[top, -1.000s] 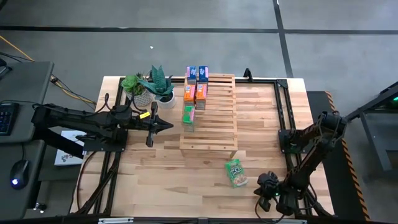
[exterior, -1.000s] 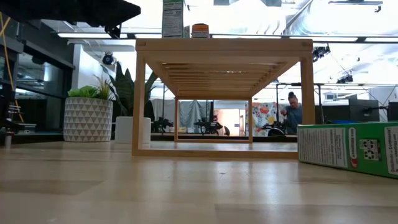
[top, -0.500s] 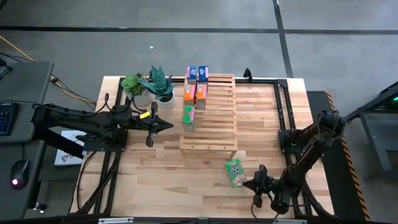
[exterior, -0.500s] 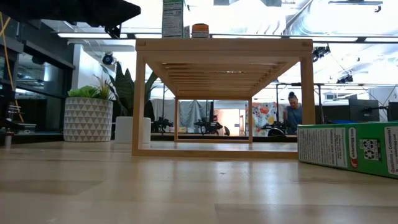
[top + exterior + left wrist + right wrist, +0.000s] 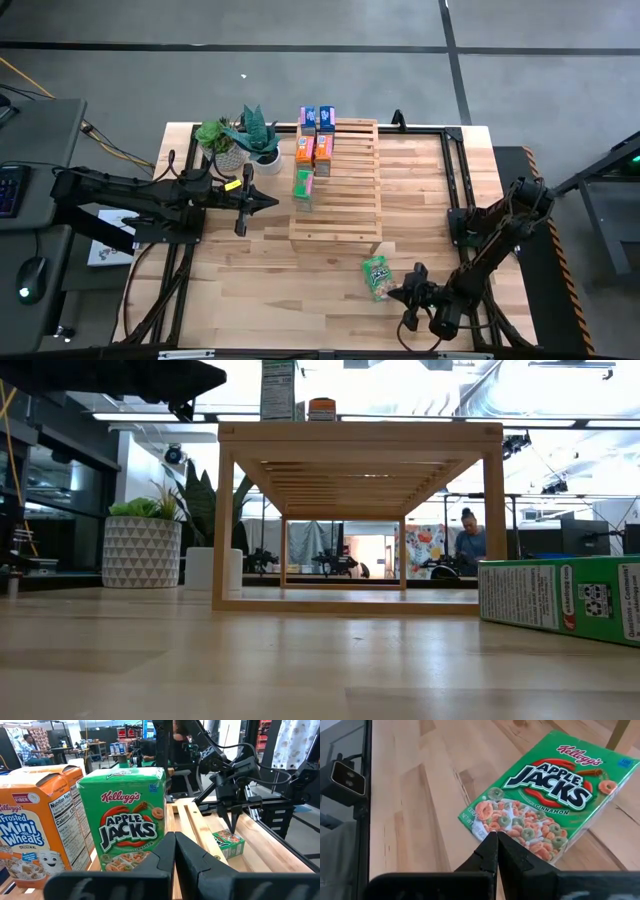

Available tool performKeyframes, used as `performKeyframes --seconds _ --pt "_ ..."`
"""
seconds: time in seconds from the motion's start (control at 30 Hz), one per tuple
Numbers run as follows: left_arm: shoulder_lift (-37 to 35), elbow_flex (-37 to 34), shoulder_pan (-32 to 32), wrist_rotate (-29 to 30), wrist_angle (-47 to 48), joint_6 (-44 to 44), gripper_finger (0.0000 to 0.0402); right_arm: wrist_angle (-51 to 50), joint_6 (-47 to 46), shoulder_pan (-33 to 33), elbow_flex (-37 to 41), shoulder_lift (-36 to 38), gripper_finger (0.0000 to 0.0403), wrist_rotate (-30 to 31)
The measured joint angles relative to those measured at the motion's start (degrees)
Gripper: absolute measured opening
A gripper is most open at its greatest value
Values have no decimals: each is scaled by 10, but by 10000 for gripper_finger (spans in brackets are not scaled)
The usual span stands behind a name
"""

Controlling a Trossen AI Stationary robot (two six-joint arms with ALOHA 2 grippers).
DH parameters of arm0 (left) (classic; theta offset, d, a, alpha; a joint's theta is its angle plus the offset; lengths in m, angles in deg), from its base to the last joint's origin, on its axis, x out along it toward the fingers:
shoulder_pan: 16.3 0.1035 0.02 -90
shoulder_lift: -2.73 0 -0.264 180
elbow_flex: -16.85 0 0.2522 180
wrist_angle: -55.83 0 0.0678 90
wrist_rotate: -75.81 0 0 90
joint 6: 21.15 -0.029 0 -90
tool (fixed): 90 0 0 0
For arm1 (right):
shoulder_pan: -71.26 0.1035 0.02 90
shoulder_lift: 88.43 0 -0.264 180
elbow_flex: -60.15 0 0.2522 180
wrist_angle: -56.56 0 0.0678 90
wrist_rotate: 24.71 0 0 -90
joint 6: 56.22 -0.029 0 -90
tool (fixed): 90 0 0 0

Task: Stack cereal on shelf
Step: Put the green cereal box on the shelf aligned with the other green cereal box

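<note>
One green cereal box [image 5: 378, 278] lies flat on the table in front of the shelf [image 5: 345, 190], the light-wood slatted rack; it also shows in the low view [image 5: 560, 600]. Two blue boxes [image 5: 317, 117], two orange boxes [image 5: 313, 150] and a green box [image 5: 303, 185] stand along the rack's left part. My right gripper [image 5: 396, 295] is shut, its tips at the lying box's bottom short edge [image 5: 485, 827]. My left gripper [image 5: 270, 203] is shut and hovers left of the rack, facing the upright green box [image 5: 127, 817] and apart from it. My right gripper [image 5: 496, 836] points its shut fingertips low, from the table's right and near side, at the bottom short edge of the flat green box. I cannot tell whether they touch it. The box lies face up on the table.
Two potted plants [image 5: 238, 140] stand at the rack's far left corner. Black frame rails run along the table's left and right sides [image 5: 455, 190]. Bare tabletop lies near the front edge [image 5: 280, 290]. A person [image 5: 470, 540] sits in the room beyond.
My right gripper has moved from the table's near right corner toward the left, up to the lying green box, staying shut.
</note>
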Motion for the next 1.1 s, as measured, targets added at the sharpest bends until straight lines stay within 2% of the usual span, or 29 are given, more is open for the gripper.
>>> performKeyframes --seconds 0.57,1.1 --pt "0 0 0 0 1 0 0 -8 -19 13 0 0 0 -42" --pt "0 0 0 0 1 0 0 -63 -117 60 -2 2 0 -92"
